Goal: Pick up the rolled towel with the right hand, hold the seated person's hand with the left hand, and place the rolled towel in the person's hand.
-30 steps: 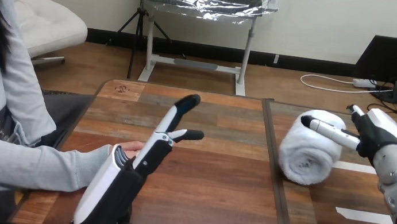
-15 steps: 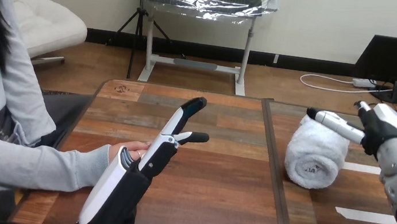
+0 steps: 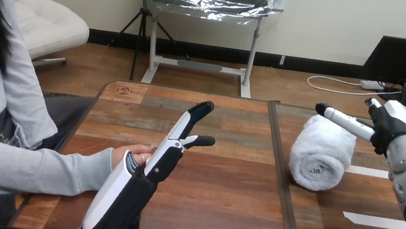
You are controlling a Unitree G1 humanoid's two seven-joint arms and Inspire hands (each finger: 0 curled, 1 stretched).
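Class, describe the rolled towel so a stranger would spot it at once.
Start at the wooden table and look at its right half. There, near the right hand, lies the rolled towel: a thick white roll, unlike the flat white tape strips beside it.

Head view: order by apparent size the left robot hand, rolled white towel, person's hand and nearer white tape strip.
1. Black-and-white left robot hand, but it is nearest the camera.
2. Rolled white towel.
3. Person's hand and nearer white tape strip look alike; the hand is partly hidden, so unranked.
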